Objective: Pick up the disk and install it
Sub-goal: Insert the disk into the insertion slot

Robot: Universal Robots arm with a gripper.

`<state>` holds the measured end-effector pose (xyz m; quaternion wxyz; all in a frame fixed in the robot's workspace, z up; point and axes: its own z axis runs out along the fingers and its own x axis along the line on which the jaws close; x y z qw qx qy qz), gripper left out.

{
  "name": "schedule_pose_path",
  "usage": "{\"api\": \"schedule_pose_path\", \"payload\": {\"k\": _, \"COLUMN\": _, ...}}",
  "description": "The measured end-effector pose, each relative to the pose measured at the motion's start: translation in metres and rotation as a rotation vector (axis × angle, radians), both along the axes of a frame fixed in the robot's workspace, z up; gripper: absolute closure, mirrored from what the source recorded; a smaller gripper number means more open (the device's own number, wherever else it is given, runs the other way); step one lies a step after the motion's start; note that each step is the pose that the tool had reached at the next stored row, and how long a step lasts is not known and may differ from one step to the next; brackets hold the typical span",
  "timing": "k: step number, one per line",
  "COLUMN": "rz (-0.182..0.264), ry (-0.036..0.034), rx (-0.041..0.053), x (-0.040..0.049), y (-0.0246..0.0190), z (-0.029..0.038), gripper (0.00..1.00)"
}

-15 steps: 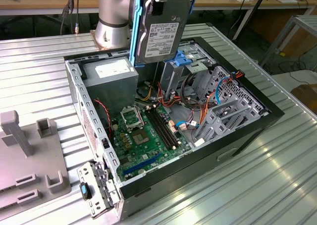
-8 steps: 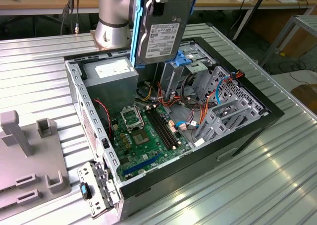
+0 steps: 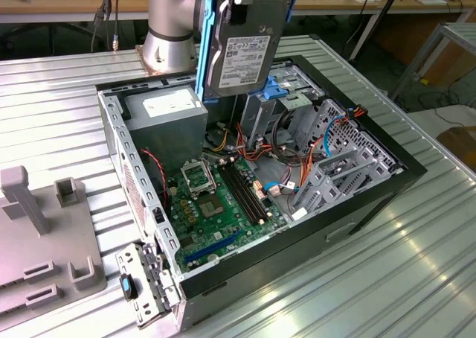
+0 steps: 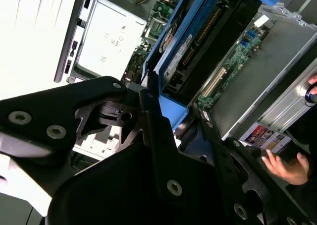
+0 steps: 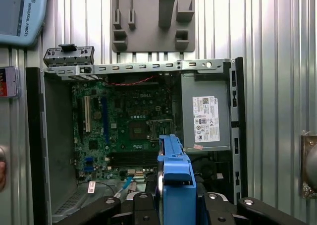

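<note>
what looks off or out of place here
Nothing spilled or damaged. The disk hangs upright in the gripper above the open case, not yet in a bay. One oddity: a person's hand lies beside the case.

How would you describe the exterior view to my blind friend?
A robot arm holds a flat grey-metal hard drive with bright blue side rails upright above an open black computer case with a green motherboard, on a metal table.
</note>
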<state>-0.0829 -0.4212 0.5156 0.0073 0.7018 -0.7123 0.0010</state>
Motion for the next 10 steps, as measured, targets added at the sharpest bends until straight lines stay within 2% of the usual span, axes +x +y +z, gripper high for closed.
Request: {"api": "schedule_pose_path", "payload": {"k": 10, "rz": 0.000, "ry": 0.0000, "rx": -0.0009, "x": 0.0000, "y": -0.0020, "z": 0.0000, "gripper": 0.63}}
